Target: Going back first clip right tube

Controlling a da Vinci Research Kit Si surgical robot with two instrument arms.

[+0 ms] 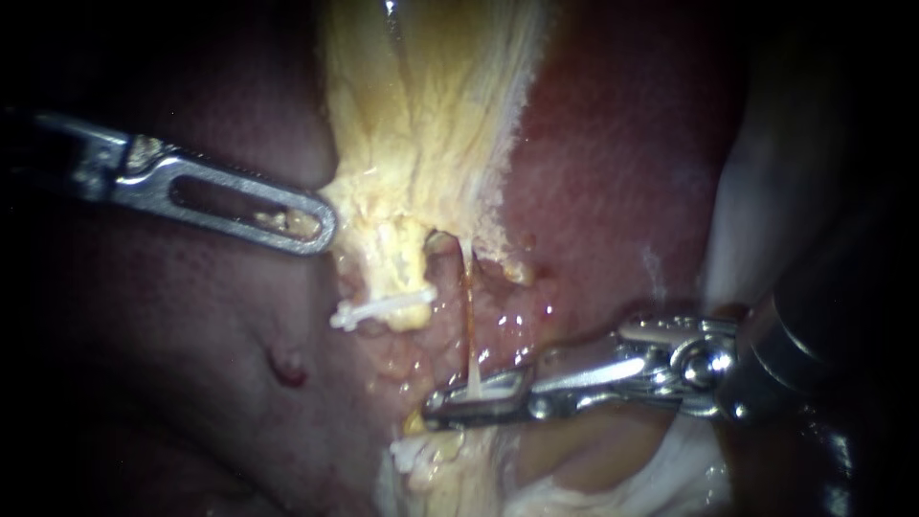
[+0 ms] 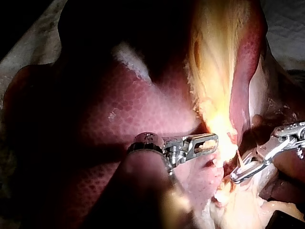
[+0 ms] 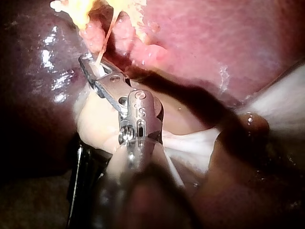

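Right instrument [image 1: 436, 406], jaws clenched on a small white plastic clip [image 1: 493, 386], holds the thin orange-tan right tube [image 1: 469, 306], which runs crosswise out of the jaws; any retreat looks to lie straight back along its shaft.

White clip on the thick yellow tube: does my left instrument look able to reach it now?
Probably yes. The white clip lies close below the left instrument's tip, with only bare tissue between. The right instrument sits further off, at the thin tube.
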